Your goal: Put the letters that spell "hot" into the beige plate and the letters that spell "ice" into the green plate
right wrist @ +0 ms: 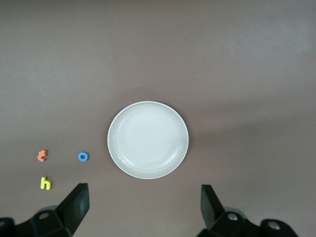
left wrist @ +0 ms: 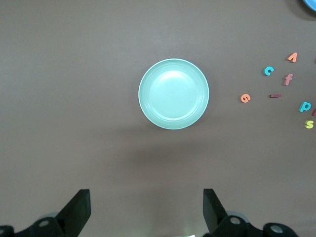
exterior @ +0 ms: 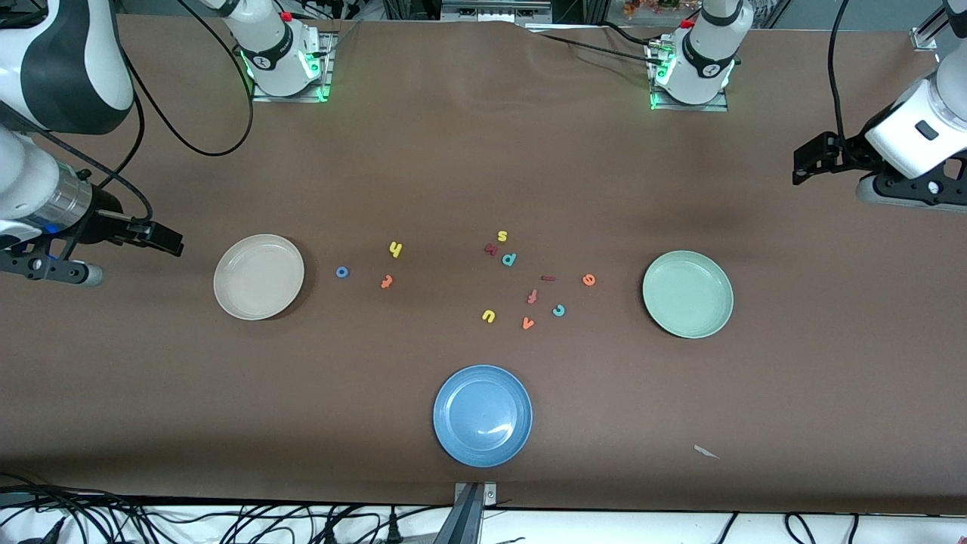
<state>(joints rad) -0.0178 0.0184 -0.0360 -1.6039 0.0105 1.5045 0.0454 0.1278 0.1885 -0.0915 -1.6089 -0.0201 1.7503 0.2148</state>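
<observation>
Blue plate is sitting nearest; left gripper and right gripper are hanging released above the table, waiting

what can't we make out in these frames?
- Dark red letter beside the yellow "s", front view: too small to read.
- Same letter, left wrist view: cut off by the frame edge.
- Blue plate, left wrist view: only a sliver shows at the corner.

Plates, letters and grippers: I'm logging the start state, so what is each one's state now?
Beige plate: empty.
Green plate: empty.
Blue plate: empty.
h, o, t: loose on table.
i, c, e: loose on table.
Left gripper: open, empty.
Right gripper: open, empty.
</observation>
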